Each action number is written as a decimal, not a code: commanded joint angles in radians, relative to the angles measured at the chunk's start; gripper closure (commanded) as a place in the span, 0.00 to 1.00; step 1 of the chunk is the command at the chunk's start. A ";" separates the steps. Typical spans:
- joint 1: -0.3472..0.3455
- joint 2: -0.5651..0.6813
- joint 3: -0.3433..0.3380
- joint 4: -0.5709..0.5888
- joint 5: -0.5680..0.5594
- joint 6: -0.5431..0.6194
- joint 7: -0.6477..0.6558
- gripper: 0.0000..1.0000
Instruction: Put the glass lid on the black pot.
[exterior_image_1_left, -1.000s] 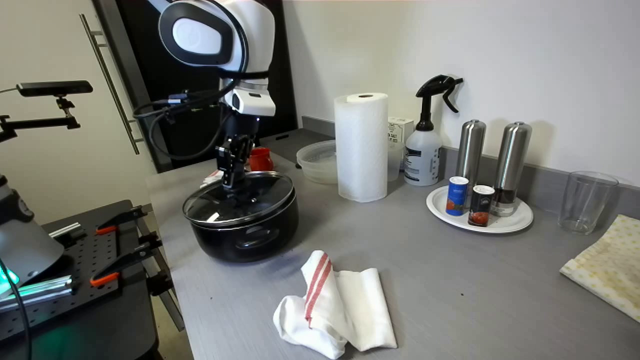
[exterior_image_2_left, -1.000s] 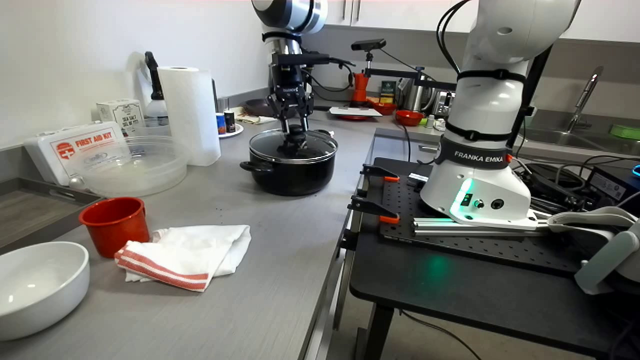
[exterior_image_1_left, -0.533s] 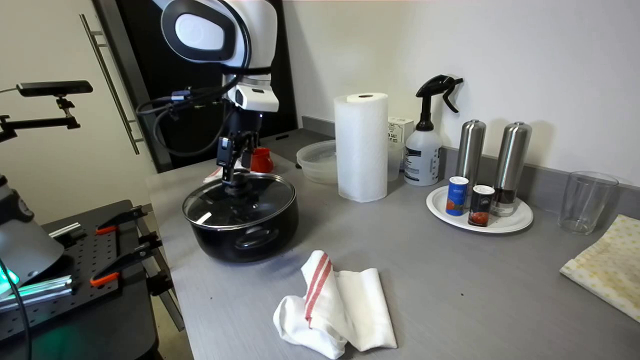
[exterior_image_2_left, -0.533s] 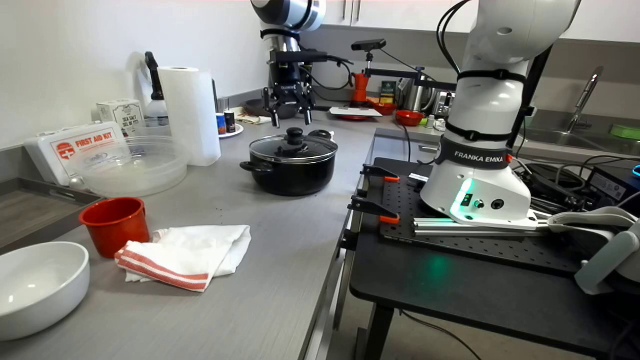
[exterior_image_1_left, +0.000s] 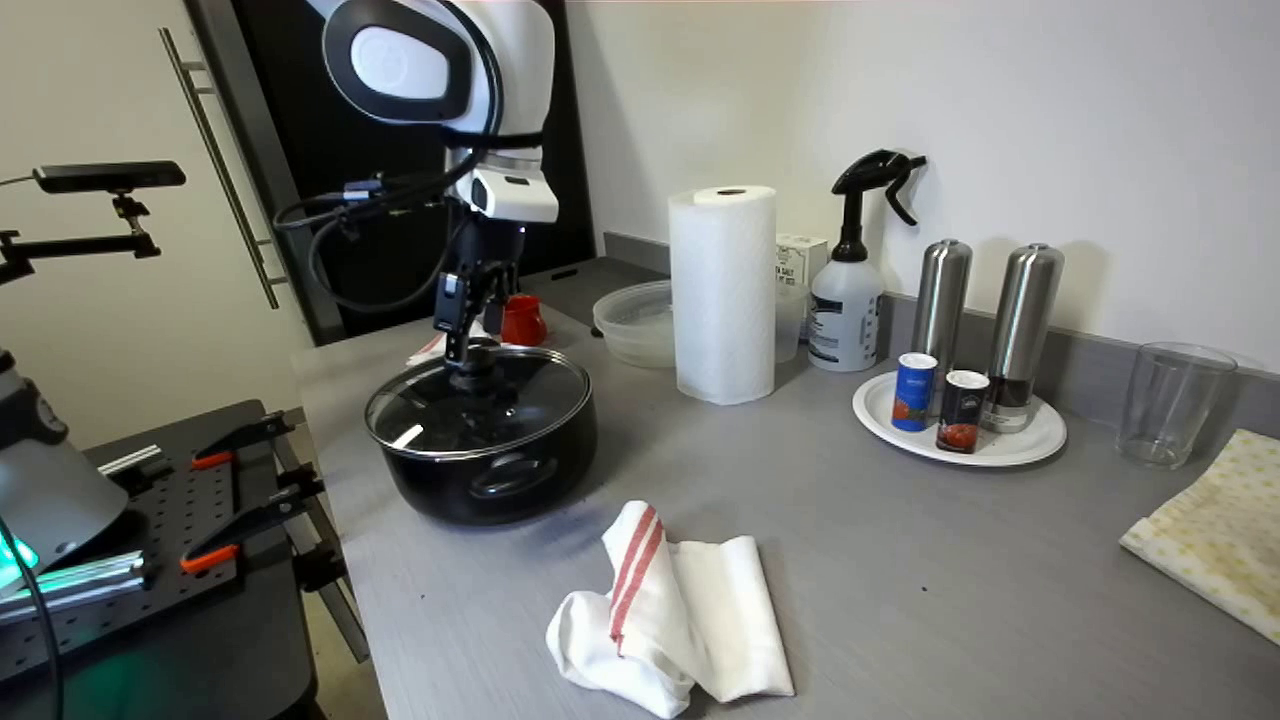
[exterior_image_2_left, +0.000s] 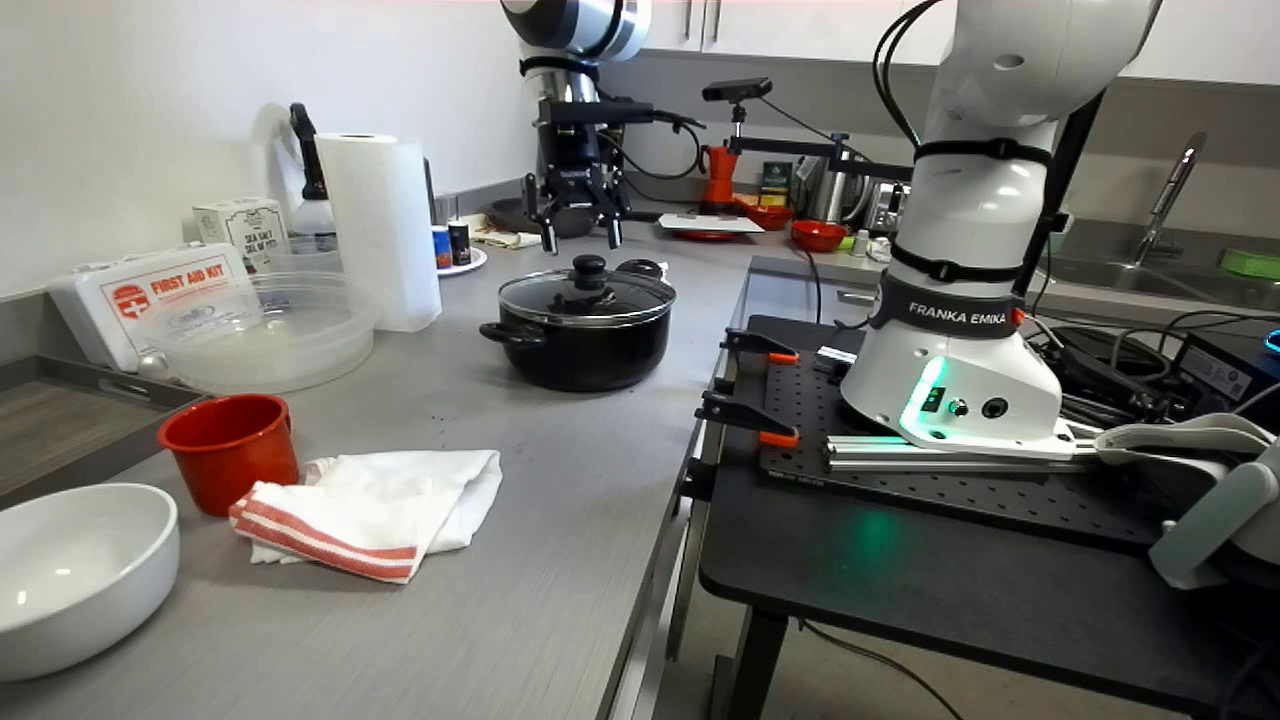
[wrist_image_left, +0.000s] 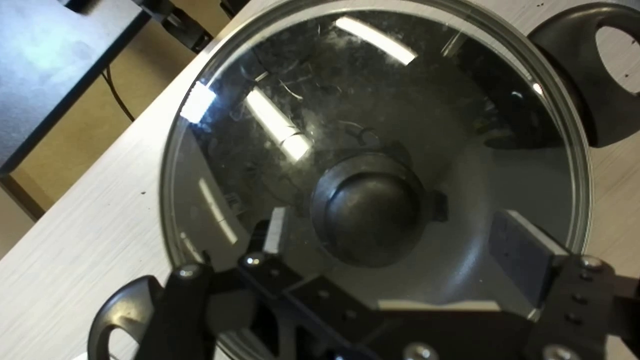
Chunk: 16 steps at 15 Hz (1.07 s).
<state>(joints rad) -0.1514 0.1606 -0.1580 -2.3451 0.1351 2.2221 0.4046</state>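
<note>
Tool (exterior_image_2_left: 582, 239) above grey kitchen counter (exterior_image_2_left: 565, 490)

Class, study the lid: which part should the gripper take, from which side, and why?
Probably the knob, from straight above, fingers closing on opposite sides. It stands up from the middle of the lid and looks narrower than the open gap, while the lid sits level on the pot, leaving little rim to pinch.

Fingers (wrist_image_left: 522, 257) have risen, releasing the glass lid (wrist_image_left: 374, 200).
</note>
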 joint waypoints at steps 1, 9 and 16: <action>0.013 -0.054 0.008 -0.060 0.023 0.004 -0.038 0.00; 0.036 -0.207 0.039 -0.256 0.026 0.028 -0.055 0.00; 0.076 -0.261 0.089 -0.361 0.097 0.042 -0.059 0.00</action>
<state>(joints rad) -0.0960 -0.0649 -0.0874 -2.6550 0.1798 2.2401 0.3687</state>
